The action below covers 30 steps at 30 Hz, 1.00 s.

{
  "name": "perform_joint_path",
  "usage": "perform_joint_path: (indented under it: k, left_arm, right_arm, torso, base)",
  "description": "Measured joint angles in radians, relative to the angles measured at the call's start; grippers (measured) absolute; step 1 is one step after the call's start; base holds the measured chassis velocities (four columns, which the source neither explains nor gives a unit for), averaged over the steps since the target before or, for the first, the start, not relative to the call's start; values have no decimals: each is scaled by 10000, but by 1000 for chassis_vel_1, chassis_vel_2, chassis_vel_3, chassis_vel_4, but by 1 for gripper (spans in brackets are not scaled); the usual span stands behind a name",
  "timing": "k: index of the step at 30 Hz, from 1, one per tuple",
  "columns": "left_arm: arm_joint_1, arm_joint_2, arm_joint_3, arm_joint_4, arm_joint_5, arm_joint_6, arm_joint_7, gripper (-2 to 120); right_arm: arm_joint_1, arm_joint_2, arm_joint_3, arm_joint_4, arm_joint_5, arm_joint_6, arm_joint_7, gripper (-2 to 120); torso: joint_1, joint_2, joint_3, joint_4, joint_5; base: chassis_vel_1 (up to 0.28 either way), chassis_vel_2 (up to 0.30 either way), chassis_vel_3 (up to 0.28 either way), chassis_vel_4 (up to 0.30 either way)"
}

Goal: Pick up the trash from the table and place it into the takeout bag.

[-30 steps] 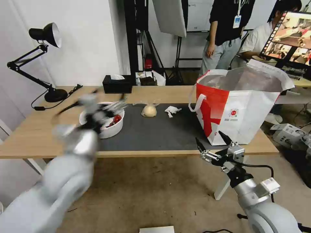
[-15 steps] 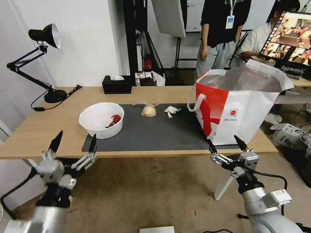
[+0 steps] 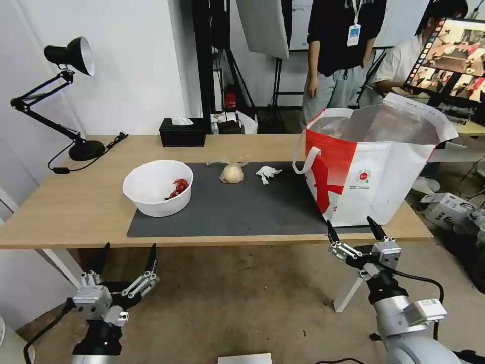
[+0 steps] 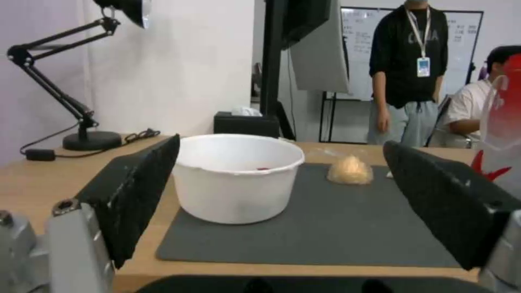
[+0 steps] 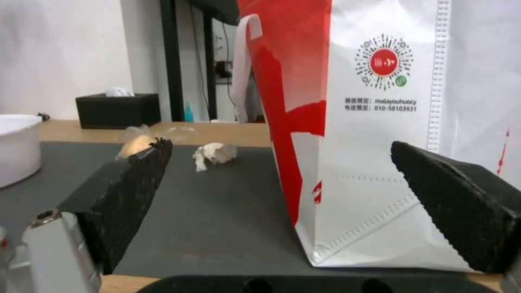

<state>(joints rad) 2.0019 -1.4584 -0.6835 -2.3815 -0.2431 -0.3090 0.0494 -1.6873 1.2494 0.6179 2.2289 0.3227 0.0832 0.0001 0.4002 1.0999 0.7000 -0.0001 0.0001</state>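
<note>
On the bench (image 3: pixel 60 212), the bowl (image 3: pixel 157 188), the bagged lump (image 3: pixel 232 173) and the tissue (image 3: pixel 268 173) sit on the dark mat (image 3: pixel 242 207), beside the takeout bag (image 3: pixel 374 162) at its right end. A sound pick likely means reaching over the bench edge, then closing squarely on one piece. Left gripper (image 3: pixel 127 264) and right gripper (image 3: pixel 354 232) hang above that edge — fingers wide apart, empty.
</note>
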Motion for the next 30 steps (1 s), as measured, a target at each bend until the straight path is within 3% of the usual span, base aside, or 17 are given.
perform_joint_path:
  k: [10, 18, 19, 24, 27, 30]
  left_arm:
    - [510, -287, 53, -368, 134, -235, -43, 100]
    - [1047, -588, -78, -665, 317, -685, -62, 100]
    - [1122, -690, -72, -685, 405, -714, -52, 100]
    - [1032, -987, -44, -688, 664, -567, -23, 100]
    - [849, -1338, 159, -821, 929, -189, -29, 100]
    - [760, -1363, 358, -961, 1084, 28, -159, 100]
  right_arm:
    - [111, -75, -168, 186, -9, -52, 95, 100]
    - [1828, -716, -950, -267, 244, -913, 583, 100]
    - [2667, -977, -1552, -735, 527, -1243, 708, 100]
    - [4081, -1318, -2832, -1649, 1199, -1891, 899, 100]
    - [6256, -1522, -4381, -3082, 1970, -2331, 1417, 100]
    - [7530, -1474, -5169, -4120, 2277, -2438, 1699, 100]
  torso:
    - [-1, 1, 0, 0, 0]
    - [-1, 0, 0, 0, -1]
    - [-2, 1, -1, 1, 1]
    - [0, 0, 3, 3, 0]
    - [-2, 0, 2, 4, -2]
    - [0, 0, 3, 3, -2]
  base:
    - [0, 0, 0, 0]
    - [0, 0, 0, 0]
    - [0, 0, 0, 0]
    - [0, 0, 0, 0]
    - [0, 0, 0, 0]
    - [0, 0, 0, 0]
